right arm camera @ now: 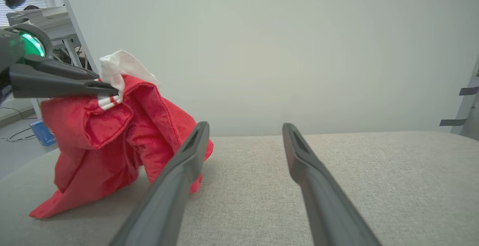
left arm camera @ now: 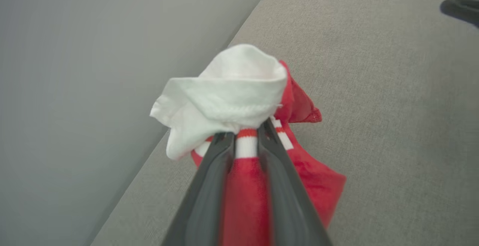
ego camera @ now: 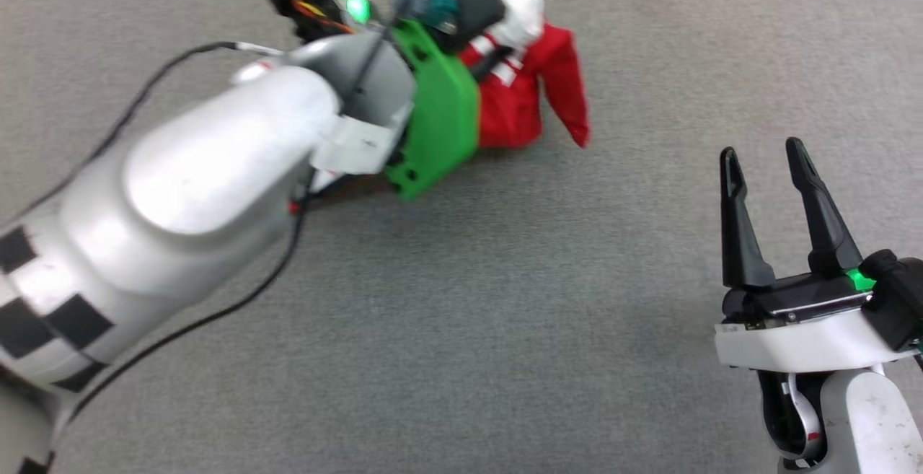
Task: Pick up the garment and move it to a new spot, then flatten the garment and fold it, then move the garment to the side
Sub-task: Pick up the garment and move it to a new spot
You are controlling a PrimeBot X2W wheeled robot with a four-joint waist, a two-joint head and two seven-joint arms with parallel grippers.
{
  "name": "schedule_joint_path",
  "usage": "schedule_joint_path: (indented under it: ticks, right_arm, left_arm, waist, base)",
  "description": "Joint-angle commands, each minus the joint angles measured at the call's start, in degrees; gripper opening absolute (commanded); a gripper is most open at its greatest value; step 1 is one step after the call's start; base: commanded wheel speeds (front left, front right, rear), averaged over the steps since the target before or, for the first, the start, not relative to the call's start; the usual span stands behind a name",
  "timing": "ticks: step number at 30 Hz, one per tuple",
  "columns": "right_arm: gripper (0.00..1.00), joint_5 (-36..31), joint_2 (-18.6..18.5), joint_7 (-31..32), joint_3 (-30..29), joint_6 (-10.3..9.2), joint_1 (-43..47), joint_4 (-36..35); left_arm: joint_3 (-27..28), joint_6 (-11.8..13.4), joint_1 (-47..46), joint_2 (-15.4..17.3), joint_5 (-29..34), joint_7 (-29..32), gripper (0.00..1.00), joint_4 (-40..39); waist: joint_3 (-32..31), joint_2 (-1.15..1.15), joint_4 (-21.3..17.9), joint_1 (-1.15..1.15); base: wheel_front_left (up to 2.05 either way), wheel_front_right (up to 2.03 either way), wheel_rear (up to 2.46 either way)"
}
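The garment, a red T-shirt with a white sleeve and striped trim, hangs bunched from my left gripper, its lower folds clear of the grey cloth surface. In the left wrist view the two dark fingers pinch the striped trim, with the white sleeve puffed above their tips. From the right wrist view the garment is at the left, held up by the left gripper from the side. My right gripper stands open at the lower right, apart from the garment, with nothing between its fingers; in its own view the right gripper is spread wide.
The grey cloth surface stretches right and forward of the garment. Its far edge runs close behind the garment, with a pale wall beyond. My pale left forearm and its cable cross the left of the head view.
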Motion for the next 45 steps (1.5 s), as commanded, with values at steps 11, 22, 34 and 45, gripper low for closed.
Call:
schedule_joint_path:
  ticks: [11, 22, 34, 45]
  right_arm:
    - [1.00, 2.6, -0.2, -0.3, -4.1, -0.04, -1.5, -1.5]
    - [1.00, 2.9, -0.2, -0.3, -5.2, -0.04, -3.0, -1.2]
    - [1.00, 1.4, -0.2, -0.3, -6.3, -0.04, -0.7, 0.5]
    - [1.00, -0.2, -0.2, -0.3, -6.7, -0.04, 3.9, 1.8]
  left_arm:
    - [-2.7, -0.2, 8.0, -13.5, 6.0, 1.0, 0.00, 2.8]
    - [-2.7, -0.2, 21.5, -18.7, 12.7, 5.3, 0.00, 4.2]
    - [-2.7, -0.2, 18.5, -21.5, 12.2, -12.6, 1.00, 9.3]
    - [4.9, 7.6, 20.9, -19.0, 12.6, -28.6, 1.00, 11.5]
  waist:
    - [6.5, 0.33, -7.4, 0.00]
    - [8.4, 0.33, -7.9, 0.00]
    - [1.7, 0.33, -3.7, 0.00]
    - [-7.1, 0.33, 1.3, 0.00]
  base:
    - [0.00, 0.00, 0.00]
    - [0.00, 0.00, 0.00]
    - [0.00, 0.00, 0.00]
    - [0.00, 0.00, 0.00]
